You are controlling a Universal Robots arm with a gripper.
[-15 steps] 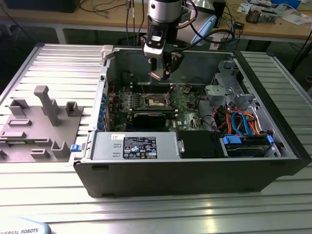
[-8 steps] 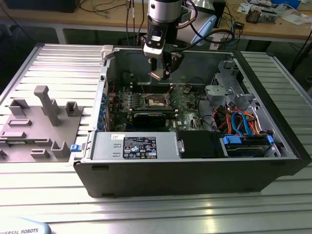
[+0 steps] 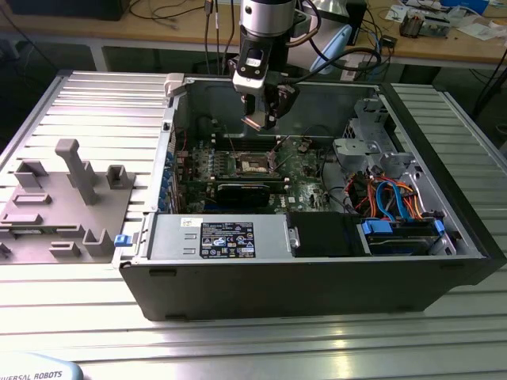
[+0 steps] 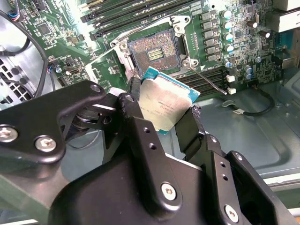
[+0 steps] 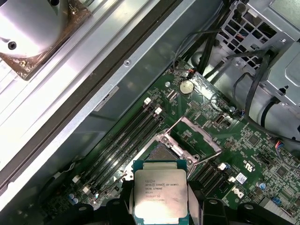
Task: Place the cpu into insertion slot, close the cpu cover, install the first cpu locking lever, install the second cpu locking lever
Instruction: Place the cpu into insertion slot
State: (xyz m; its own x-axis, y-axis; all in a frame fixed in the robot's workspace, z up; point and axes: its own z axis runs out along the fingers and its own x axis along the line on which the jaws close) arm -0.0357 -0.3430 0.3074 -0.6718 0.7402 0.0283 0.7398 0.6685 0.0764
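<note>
cpu (image 5: 161, 194) clenched in the gripper (image 4: 164, 107), held above the uncovered insertion slot (image 4: 153, 52) — apart from it

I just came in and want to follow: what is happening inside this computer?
The arm's end effector is shut on the cpu and holds it above the motherboard in the open computer case. The insertion slot below is empty, its cpu cover raised. The cpu is not yet placed.
</note>
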